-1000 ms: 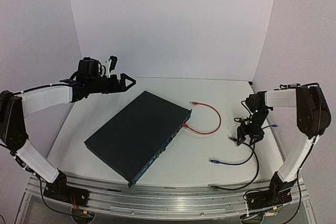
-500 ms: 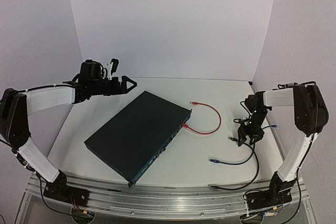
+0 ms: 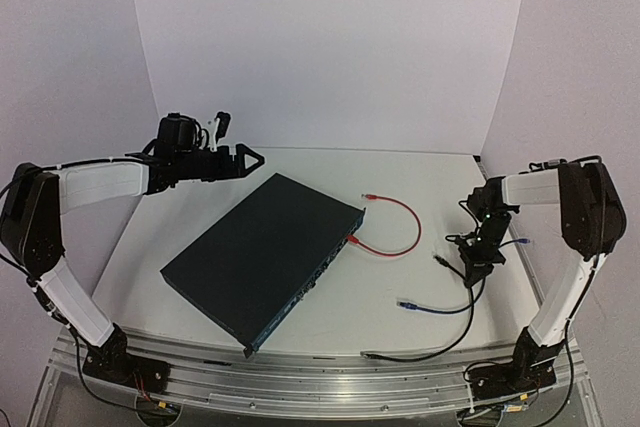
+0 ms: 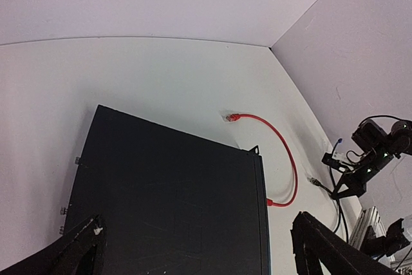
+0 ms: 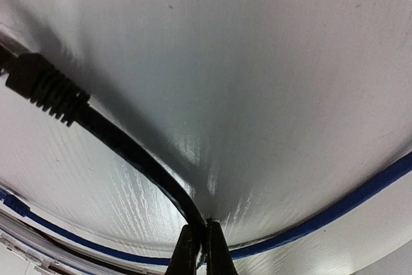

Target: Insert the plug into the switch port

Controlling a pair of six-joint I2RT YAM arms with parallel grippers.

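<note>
The switch [image 3: 262, 257] lies diagonally mid-table, a flat dark box [image 4: 167, 204] with its port face toward the right. A black cable [image 5: 141, 165] ends in a black plug [image 5: 45, 88] [image 3: 438, 260], which rests on the table left of my right gripper. My right gripper [image 5: 199, 239] is shut on the black cable a short way behind the plug, low over the table at the right [image 3: 470, 265]. My left gripper [image 3: 245, 155] hovers open above the switch's far left corner, with nothing between its fingers [image 4: 77, 249].
A red cable [image 3: 400, 227] loops right of the switch, one end in a port [image 3: 352, 240], the other end loose [image 3: 368, 193]. A blue cable [image 3: 430, 307] lies near the right gripper and shows behind it [image 5: 335, 214]. White walls close in the back and sides.
My right gripper has closed on the black cable, and the cable's slack near the front edge has shifted left. The left gripper has edged slightly right.
</note>
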